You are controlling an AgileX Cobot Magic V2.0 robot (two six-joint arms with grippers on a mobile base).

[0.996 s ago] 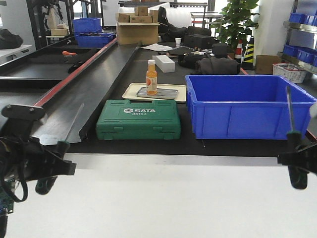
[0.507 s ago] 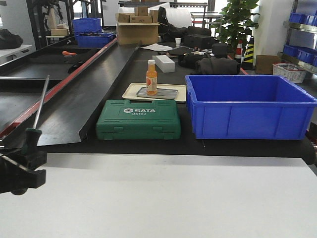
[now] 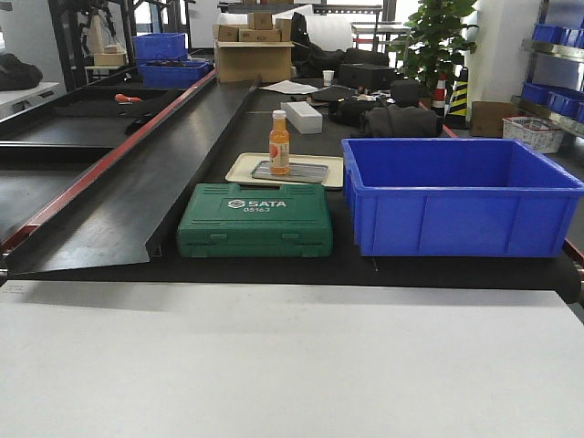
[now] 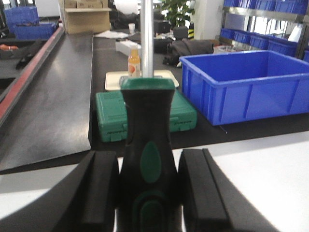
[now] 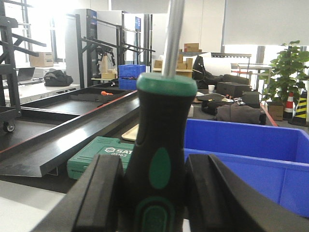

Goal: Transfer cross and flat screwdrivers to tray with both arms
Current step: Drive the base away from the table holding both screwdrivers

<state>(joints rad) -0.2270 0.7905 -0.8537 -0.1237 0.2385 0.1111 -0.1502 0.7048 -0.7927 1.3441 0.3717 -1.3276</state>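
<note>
In the left wrist view my left gripper [image 4: 147, 166] is shut on a screwdriver [image 4: 147, 111]; its black and green handle sits between the two pads and the steel shaft points up. The right wrist view shows the same hold, my right gripper [image 5: 154, 169] shut on the handle of the other screwdriver [image 5: 161, 111], shaft upright. Their tips are out of frame, so cross and flat cannot be told apart. Neither gripper nor screwdriver appears in the front view. The tray is in view.
Beyond the white table [image 3: 292, 365] lie a green SATA case [image 3: 255, 220] and a deep blue bin [image 3: 456, 196]. Behind them, a small cream tray [image 3: 239, 169] carries an orange bottle [image 3: 279, 142]. A long black trough [image 3: 137, 182] runs along the left.
Both grippers with their screwdrivers have left the front view: the right one went out at the right edge first, then the left one went out at the left edge.
</note>
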